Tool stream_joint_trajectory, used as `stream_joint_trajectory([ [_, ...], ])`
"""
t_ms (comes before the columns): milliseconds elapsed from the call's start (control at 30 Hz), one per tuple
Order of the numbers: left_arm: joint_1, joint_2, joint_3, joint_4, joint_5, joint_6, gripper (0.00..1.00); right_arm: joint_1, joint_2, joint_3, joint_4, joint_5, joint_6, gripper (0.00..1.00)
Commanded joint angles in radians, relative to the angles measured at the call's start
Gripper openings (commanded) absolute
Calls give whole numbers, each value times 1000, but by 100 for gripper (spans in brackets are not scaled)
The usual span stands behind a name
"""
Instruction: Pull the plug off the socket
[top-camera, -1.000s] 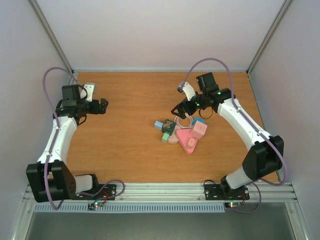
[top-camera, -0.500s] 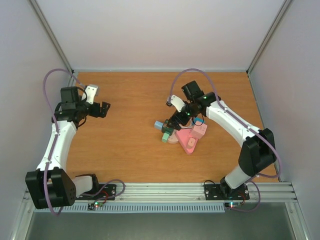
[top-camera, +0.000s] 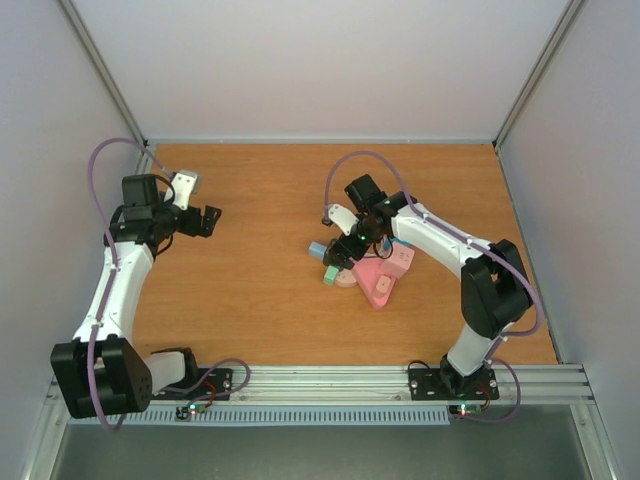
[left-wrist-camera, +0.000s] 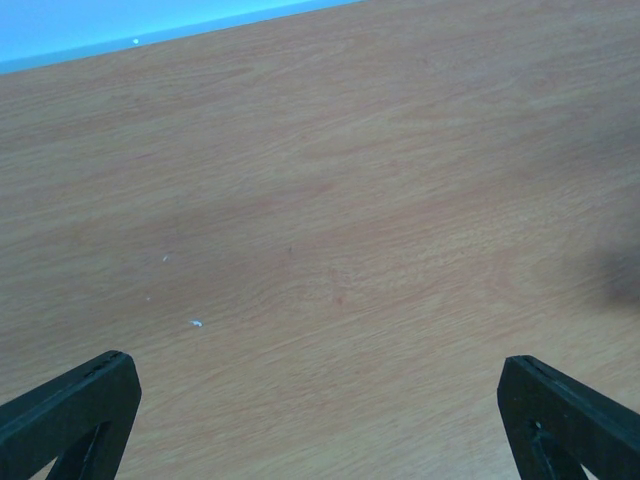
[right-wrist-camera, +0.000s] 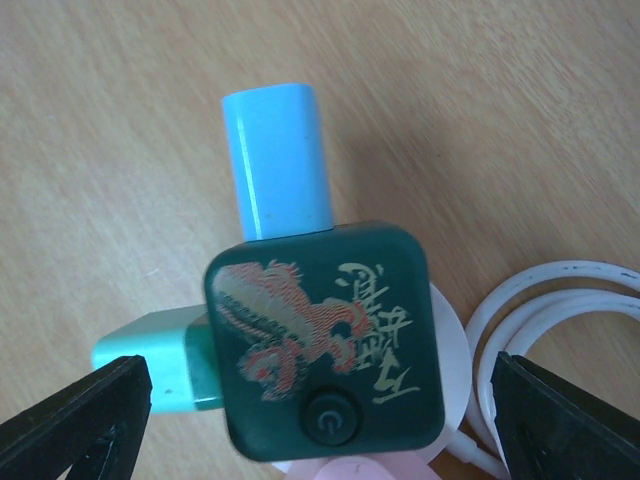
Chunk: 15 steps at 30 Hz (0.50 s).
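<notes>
since a second back: the left arm has barely shifted. the right arm has swung in from the right and folded down over the cluster of adapters at mid-table.

left side: left gripper (top-camera: 207, 221) hangs above bare table (top-camera: 250, 310), well apart from the work. fingers spread wide; its wrist view shows only wood grain between the two tips. nothing held.

centre: the task's thing sits in the cluster. a dark green socket cube (right-wrist-camera: 325, 340) with a red-and-gold dragon print and a round power button. a blue plug (right-wrist-camera: 280, 160) stands out of its far face, and a mint plug (right-wrist-camera: 150, 352) stands out of its left face. both look seated. i cannot tell from here which one is meant.

right gripper (top-camera: 338, 252) is poised right over the cube, fingers spread, one tip to each side in the wrist view, apparently clear of cube and plugs.

right of that: a white cable (right-wrist-camera: 560, 320) coiled just beside the cube, and pink adapters (top-camera: 385, 275) lying against the group.

progress, as i judge it: approach done, nothing gripped, no plug out yet. left to do: close on one plug, steady the cube, pull straight out. the left arm is a long way off to help brace. the cube may drag along if pulled one-handed.
</notes>
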Motion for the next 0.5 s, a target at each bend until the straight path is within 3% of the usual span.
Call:
stream_joint_trajectory([
  [0, -2, -31, -20, 13, 19, 15, 100, 5, 34, -1, 42, 47, 31, 92],
  [200, -3, -32, -24, 13, 21, 21, 100, 5, 69, 8, 49, 61, 39, 84],
  [467, -2, -31, -39, 20, 45, 20, 100, 8, 100, 37, 52, 53, 49, 64],
])
